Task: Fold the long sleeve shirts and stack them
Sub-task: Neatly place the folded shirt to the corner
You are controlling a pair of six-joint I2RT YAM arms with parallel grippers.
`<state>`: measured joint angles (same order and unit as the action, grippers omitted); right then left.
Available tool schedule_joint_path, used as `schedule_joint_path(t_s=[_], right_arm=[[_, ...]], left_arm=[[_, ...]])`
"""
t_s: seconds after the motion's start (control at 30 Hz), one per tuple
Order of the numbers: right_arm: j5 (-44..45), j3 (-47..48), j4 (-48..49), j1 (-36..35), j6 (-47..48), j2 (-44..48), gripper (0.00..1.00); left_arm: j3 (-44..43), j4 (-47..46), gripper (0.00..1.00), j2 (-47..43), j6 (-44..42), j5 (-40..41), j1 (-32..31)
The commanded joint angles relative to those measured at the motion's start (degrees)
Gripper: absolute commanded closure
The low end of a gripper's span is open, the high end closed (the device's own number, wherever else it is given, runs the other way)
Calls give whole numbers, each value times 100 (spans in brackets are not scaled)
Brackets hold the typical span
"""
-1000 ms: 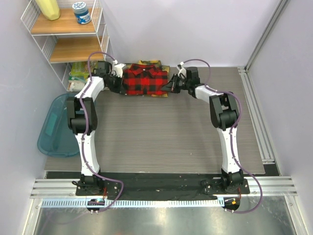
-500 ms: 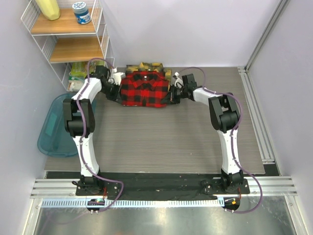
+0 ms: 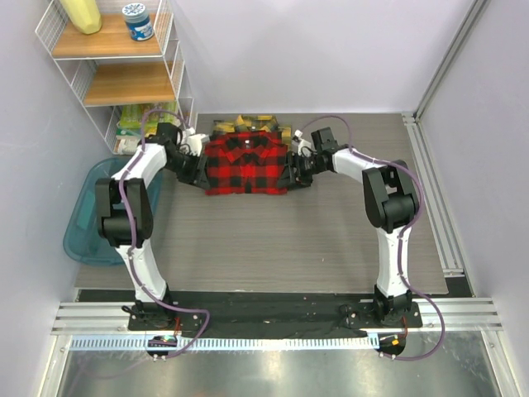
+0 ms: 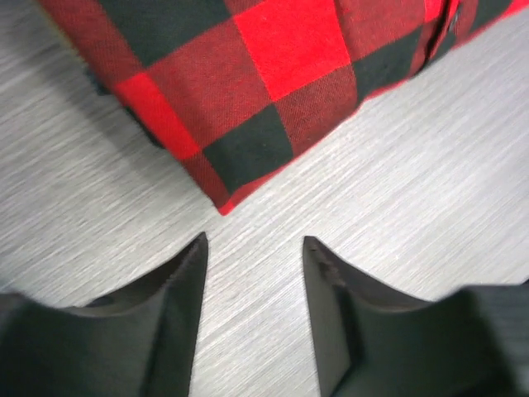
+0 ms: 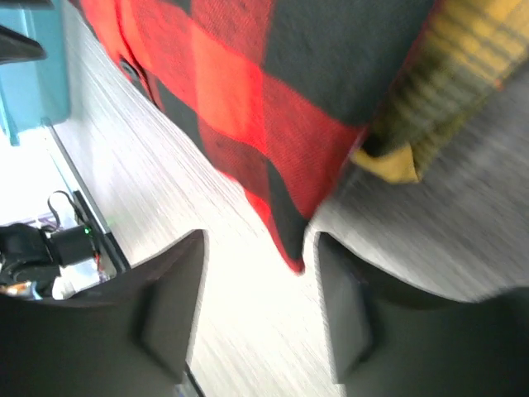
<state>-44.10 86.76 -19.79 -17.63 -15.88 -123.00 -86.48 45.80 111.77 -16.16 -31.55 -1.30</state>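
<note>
The folded red-and-black long sleeve shirt (image 3: 245,164) lies flat at the back of the table on top of the yellow-and-black one (image 3: 248,124), whose collar edge shows behind it. My left gripper (image 3: 198,169) sits at the red shirt's left side, open. In the left wrist view the shirt's corner (image 4: 248,74) lies just past the left gripper (image 4: 254,241), untouched. My right gripper (image 3: 293,172) is open at the shirt's right side. In the right wrist view the red corner (image 5: 248,74) dips loosely between the fingers of the right gripper (image 5: 260,237), with yellow plaid (image 5: 463,74) beside it.
A white wire shelf (image 3: 124,74) with wooden boards stands at the back left, with packets (image 3: 132,124) at its foot. A teal bin (image 3: 87,215) sits on the table at its left edge. An aluminium rail (image 3: 434,198) runs along the right edge.
Both grippers, shut on the red shirt's sides, brought it a little nearer and down over the yellow shirt. Both have now opened and let it go.
</note>
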Motion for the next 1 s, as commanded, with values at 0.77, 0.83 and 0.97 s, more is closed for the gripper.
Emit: schedule_joint_path(t_s=[0.77, 0.83, 0.97], right_arm=[[806, 2917, 1372, 348, 68, -1481, 34], [762, 2873, 1486, 339, 15, -1507, 34], [710, 2864, 1750, 330, -178, -1622, 34]], left_arm=[[-775, -3947, 40, 996, 2372, 510, 104], [-774, -3965, 39, 1040, 2390, 518, 104], [-783, -4009, 39, 1119, 2425, 545, 104]])
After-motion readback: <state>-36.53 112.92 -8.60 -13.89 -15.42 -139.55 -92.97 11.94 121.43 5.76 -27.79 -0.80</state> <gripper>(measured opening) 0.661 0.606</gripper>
